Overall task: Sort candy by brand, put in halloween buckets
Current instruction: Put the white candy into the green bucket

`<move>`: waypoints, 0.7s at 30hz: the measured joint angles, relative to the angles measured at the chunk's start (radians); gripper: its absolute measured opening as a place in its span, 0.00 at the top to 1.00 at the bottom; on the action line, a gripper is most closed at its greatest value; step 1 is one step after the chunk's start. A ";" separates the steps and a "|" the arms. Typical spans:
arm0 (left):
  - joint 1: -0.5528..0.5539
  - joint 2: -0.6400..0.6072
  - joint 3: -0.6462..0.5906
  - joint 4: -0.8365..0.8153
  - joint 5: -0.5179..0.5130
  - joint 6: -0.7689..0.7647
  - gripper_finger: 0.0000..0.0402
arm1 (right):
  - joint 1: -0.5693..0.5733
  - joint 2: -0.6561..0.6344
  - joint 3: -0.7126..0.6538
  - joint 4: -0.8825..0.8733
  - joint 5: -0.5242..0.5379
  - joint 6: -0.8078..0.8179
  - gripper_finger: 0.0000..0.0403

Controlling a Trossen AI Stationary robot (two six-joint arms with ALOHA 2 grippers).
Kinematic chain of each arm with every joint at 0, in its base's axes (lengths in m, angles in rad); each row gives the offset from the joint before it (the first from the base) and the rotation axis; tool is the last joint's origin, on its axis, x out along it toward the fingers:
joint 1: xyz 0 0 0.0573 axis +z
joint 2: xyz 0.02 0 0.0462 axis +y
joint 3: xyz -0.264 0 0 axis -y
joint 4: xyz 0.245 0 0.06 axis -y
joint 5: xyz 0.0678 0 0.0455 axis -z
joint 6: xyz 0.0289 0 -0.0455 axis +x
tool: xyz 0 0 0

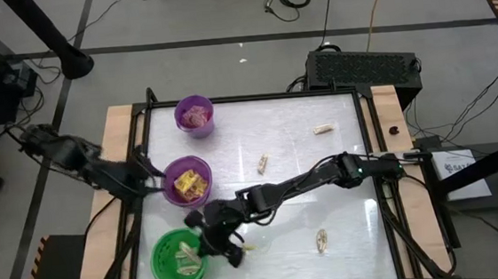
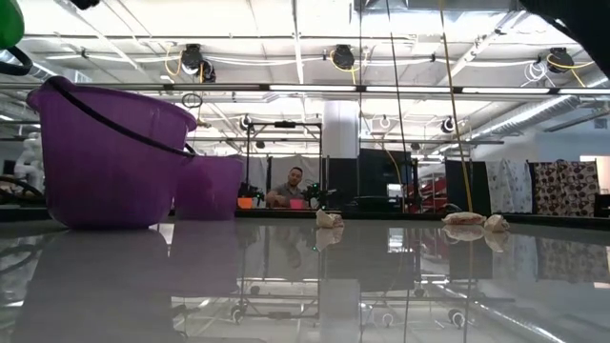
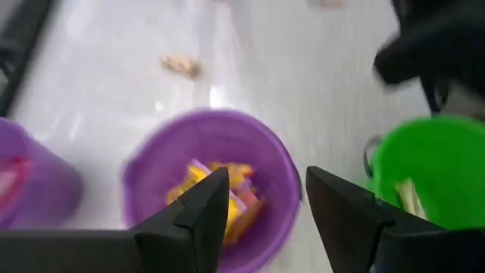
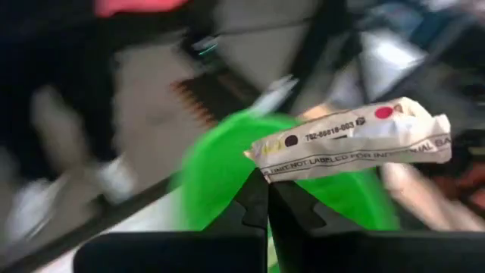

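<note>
My right gripper point(image 4: 267, 189) is shut on a pale tan candy packet point(image 4: 356, 144) with printed text, beside the bright green bucket point(image 1: 178, 259), which shows green behind the packet point(image 4: 220, 174) and holds tan pieces. My left gripper point(image 3: 265, 186) is open and empty. It hovers by the wider purple bucket point(image 1: 186, 182), whose yellow packets point(image 3: 223, 193) show between its fingers. The small purple bucket point(image 1: 195, 115) holds pink-red packets. Three loose tan pieces lie on the table point(image 1: 323, 129), point(image 1: 262, 163), point(image 1: 321, 240). My right gripper pinches the tan packet between its two fingertips at its lower edge near one end point(image 4: 267, 173). The packet is lifted clear and sticks out sideways past the fingers, roughly level, with the green bucket behind it.
The three buckets stand along the table's left side; in the low view the purple ones point(image 2: 110, 157) loom near the camera. The right arm point(image 1: 323, 174) stretches across the table's middle. A black box point(image 1: 363, 66) sits beyond the far edge. A person point(image 2: 294, 186) sits far off.
</note>
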 joint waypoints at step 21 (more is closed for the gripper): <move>0.000 -0.152 -0.005 0.108 -0.071 0.084 0.54 | -0.005 0.038 0.000 0.179 0.105 0.353 0.90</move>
